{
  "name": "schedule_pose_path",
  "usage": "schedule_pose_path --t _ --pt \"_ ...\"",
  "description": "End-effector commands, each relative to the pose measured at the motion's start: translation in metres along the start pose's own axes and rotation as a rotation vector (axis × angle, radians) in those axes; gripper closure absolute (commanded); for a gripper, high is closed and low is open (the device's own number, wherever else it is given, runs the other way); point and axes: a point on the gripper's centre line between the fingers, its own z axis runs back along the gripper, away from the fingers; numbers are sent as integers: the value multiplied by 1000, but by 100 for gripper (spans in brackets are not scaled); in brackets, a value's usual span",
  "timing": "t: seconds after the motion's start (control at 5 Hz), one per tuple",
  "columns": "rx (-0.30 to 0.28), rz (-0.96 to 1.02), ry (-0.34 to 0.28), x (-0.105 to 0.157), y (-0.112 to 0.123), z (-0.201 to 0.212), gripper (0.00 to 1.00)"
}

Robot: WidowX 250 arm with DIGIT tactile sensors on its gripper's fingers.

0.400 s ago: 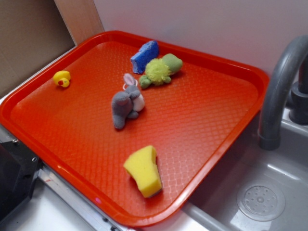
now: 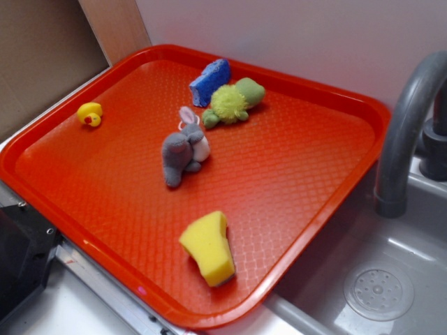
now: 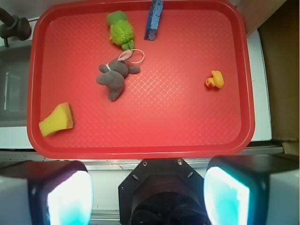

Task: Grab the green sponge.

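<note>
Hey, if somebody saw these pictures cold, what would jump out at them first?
The big red tray fills the scene, beside a grey sink. On it, the yellow-green sponge lies alone near the front edge, while a grey bunny sits mid-tray and a green plush turtle lies near a blue sponge at the back. The pincer hangs open, off the tray.

Tool (image 3: 147, 192) high up, facing straight down, fingers (image 3: 61, 194) spread wide apart, holding nothing

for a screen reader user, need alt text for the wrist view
A red tray seen from above holds a yellow-green sponge at its left, a grey bunny, a green turtle, a blue sponge and a yellow duck. The open hand hangs off the tray's near edge.
</note>
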Motion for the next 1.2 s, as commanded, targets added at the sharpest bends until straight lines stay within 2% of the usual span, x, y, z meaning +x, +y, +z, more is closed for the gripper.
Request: schedule_pose_path --t 0.0,0.2,0.4,0.6,0.8,1.0 --pt "83 -509 -4 29 -24 -4 0" --pt "46 -757 -22 48 -45 -16 0" --pt "-13 -1002 -63 63 -82 -38 0" --pt "-23 -1253 -30 68 -119 -56 0" --pt "-79 -1499 -12 54 -151 -79 0" --pt "-108 -1747 55 35 -162 -99 0"
